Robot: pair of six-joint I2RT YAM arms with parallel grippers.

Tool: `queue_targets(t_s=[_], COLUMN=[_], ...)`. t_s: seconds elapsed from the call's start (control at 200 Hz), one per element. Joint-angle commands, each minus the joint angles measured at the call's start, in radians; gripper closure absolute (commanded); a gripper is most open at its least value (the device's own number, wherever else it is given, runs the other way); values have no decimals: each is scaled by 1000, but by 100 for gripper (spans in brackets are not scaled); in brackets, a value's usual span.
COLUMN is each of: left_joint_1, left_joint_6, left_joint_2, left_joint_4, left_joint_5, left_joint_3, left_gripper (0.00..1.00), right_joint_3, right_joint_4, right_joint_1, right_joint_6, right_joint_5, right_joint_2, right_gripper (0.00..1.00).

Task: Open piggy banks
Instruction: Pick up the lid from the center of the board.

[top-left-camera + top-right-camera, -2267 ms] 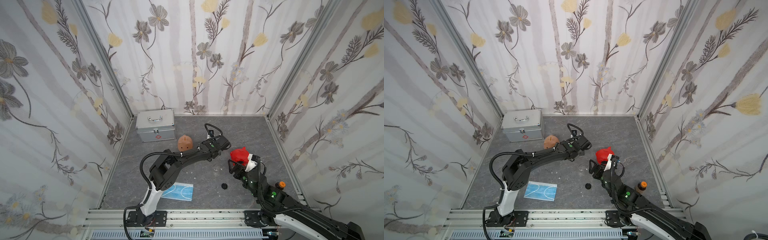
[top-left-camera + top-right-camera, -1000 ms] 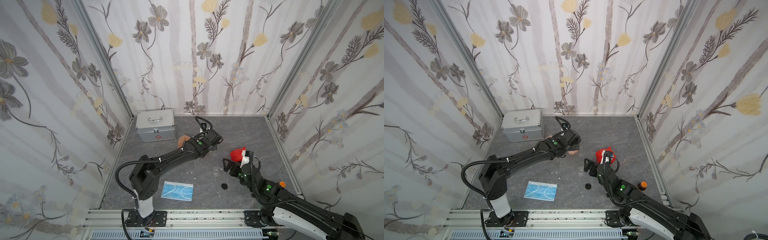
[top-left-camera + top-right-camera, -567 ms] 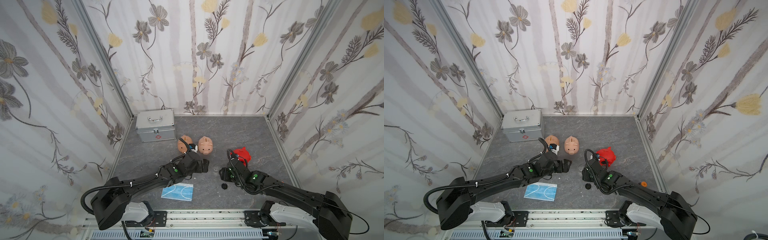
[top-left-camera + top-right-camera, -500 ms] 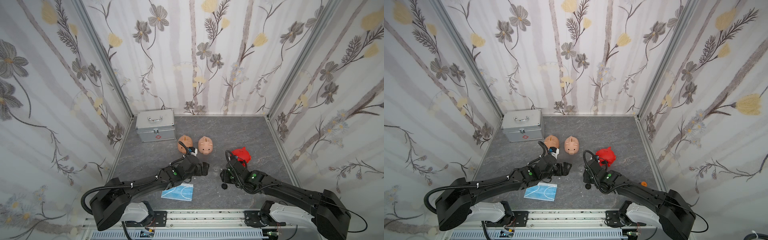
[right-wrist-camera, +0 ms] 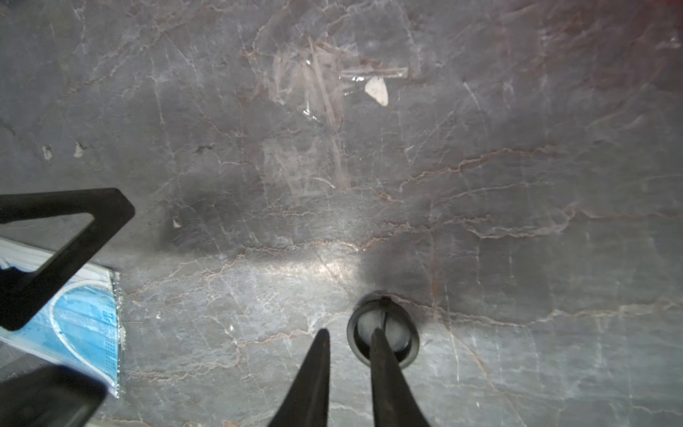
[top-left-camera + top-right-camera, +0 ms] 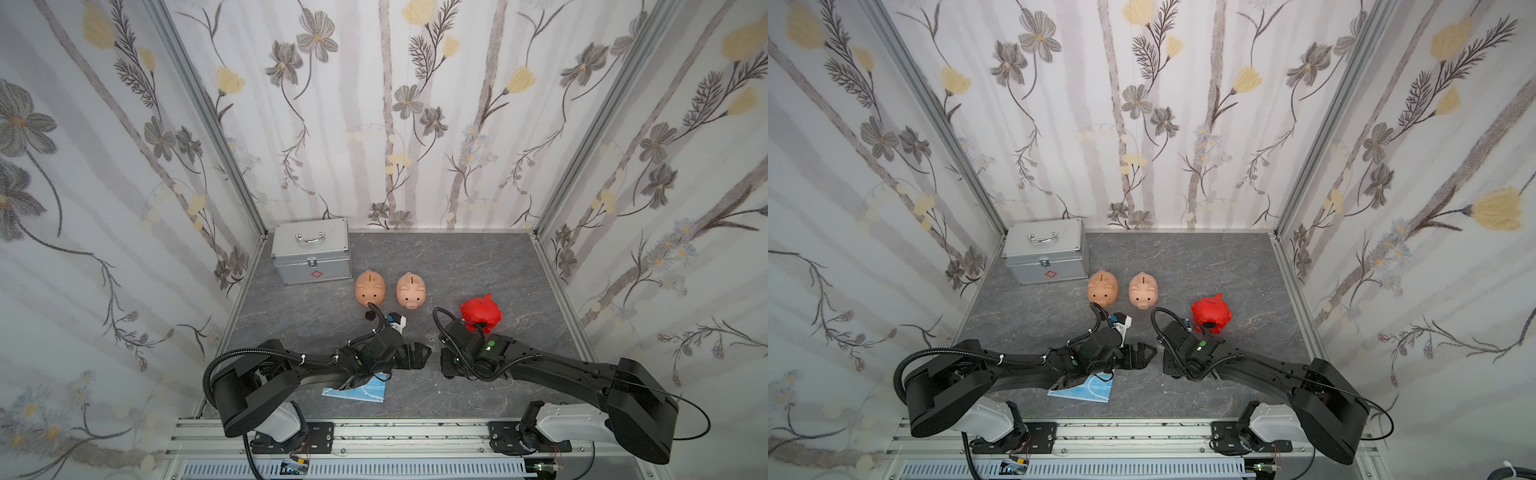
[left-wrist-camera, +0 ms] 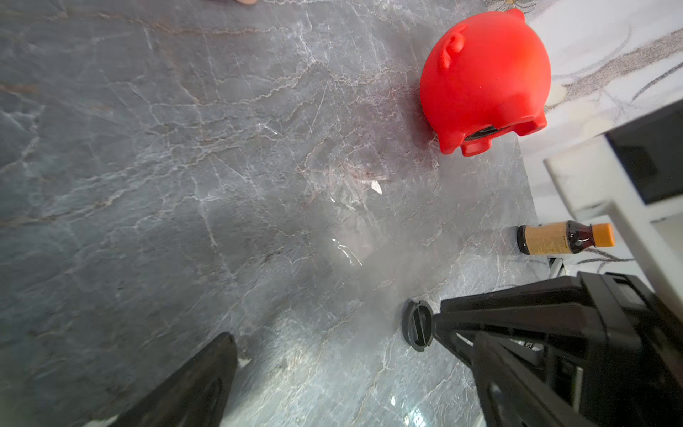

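Two peach-pink piggy banks (image 6: 370, 289) (image 6: 410, 291) stand upright mid-floor. The red one (image 6: 481, 312) (image 7: 484, 74) lies tipped to their right, with a dark round belly opening between its feet. One black plug (image 6: 368, 316) lies in front of the left peach pig. Another plug (image 5: 382, 332) (image 7: 417, 325) lies at the tips of my right gripper (image 5: 349, 332) (image 6: 446, 365). Its jaws stand nearly together, one finger across the plug's cup and the rim showing in the slit. My left gripper (image 6: 422, 355) (image 7: 343, 355) is open, low and holds nothing.
A silver metal case (image 6: 311, 249) stands at the back left corner. A blue face mask (image 6: 357, 390) (image 5: 85, 321) lies under my left arm. A small brown bottle (image 7: 565, 238) with an orange cap stands near the right wall. Crumpled clear film (image 5: 325, 81) lies on the floor.
Both arms have drawn back from the pigs and dropped low at the front. The right jaws have narrowed from wide open. The red pig lies free on the floor.
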Motion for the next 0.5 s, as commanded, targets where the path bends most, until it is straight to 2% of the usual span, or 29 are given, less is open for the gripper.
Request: queue_targets(t_s=[0.0,0.495], left_joint_1=[-1,4], left_joint_6=[-10,1], left_joint_2=[5,9], left_joint_4=[54,42], left_joint_5=[12,13], left_joint_3=[-4,0], left_gripper=[0,0], right_joint_3=[15,19], right_joint_4=[-16,-7], right_joint_1=[8,11], right_joint_6=[24,24], right_joint_5=[11,6], right_joint_2=[22,103], right_gripper=[79,84])
